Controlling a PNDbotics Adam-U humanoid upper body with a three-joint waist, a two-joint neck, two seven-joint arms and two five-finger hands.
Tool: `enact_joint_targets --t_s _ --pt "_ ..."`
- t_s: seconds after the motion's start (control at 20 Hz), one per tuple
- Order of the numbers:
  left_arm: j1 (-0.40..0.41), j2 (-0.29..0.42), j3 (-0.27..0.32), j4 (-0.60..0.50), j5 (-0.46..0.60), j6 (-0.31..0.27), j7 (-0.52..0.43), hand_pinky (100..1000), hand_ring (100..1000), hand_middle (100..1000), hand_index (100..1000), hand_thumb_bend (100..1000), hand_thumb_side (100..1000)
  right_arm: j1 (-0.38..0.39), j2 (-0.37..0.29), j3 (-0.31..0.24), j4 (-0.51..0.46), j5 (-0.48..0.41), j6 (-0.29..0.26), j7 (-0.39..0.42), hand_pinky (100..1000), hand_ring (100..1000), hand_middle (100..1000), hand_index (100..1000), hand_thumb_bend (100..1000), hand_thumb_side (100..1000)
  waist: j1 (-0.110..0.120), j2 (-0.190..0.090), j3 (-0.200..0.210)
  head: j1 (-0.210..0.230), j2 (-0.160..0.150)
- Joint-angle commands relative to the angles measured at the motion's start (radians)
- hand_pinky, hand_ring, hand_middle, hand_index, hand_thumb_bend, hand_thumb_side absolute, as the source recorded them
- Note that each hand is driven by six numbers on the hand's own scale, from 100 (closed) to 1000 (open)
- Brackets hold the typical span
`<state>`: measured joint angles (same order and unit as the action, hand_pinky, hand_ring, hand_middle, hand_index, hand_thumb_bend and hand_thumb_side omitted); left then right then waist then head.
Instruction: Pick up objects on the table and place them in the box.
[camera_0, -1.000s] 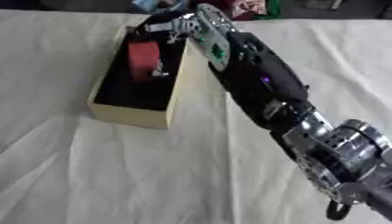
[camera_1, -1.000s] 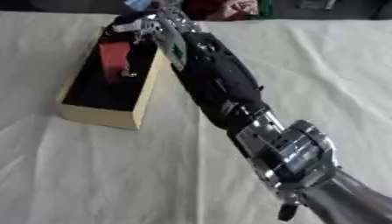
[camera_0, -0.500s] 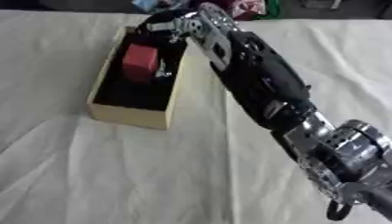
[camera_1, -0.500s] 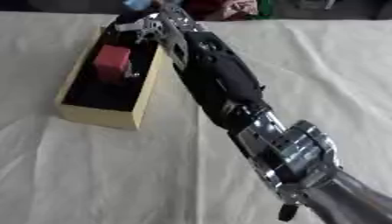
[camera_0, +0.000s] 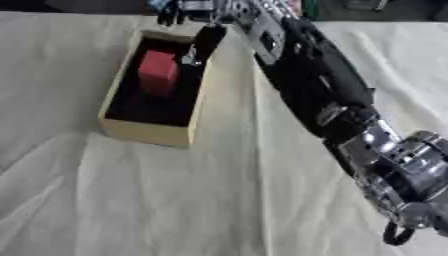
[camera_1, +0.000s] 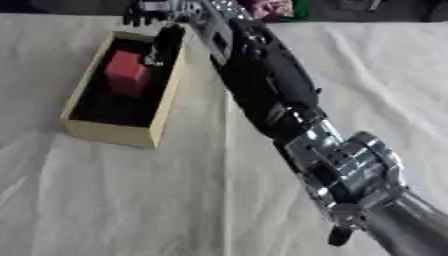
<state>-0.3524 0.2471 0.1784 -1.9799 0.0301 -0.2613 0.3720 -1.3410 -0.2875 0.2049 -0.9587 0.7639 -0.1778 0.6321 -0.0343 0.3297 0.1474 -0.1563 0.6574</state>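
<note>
A tan box (camera_0: 147, 131) with a dark interior is set on the cloth-covered table (camera_0: 131, 200), left of centre. A red block (camera_0: 158, 72) is lodged inside the box, in its far half, apart from the hand. The right arm (camera_0: 324, 95) is extended from the near right toward the far edge. The right hand (camera_0: 194, 10) is positioned over the far right corner of the box; its fingers are spread and nothing is held, and one dark finger (camera_0: 208, 39) is pointed down into the box.
</note>
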Motion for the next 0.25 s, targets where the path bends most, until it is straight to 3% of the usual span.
enact_joint_targets --t_s 0.05,0.25 --pt "-0.002 0.024 0.013 -0.02 -0.009 0.001 0.008 577 545 525 675 141 100 0.021 -0.126 0.015 -0.171 -0.133 0.037 -0.017 862 838 812 903 130 194 -0.003 -0.031 -0.005 0.017 0.006" --pt "0.002 0.026 0.018 -0.02 -0.014 0.001 0.015 577 546 526 675 142 100 0.121 -0.247 0.012 -0.376 -0.275 0.103 -0.038 856 826 809 909 100 251 0.004 -0.037 -0.02 0.039 0.01"
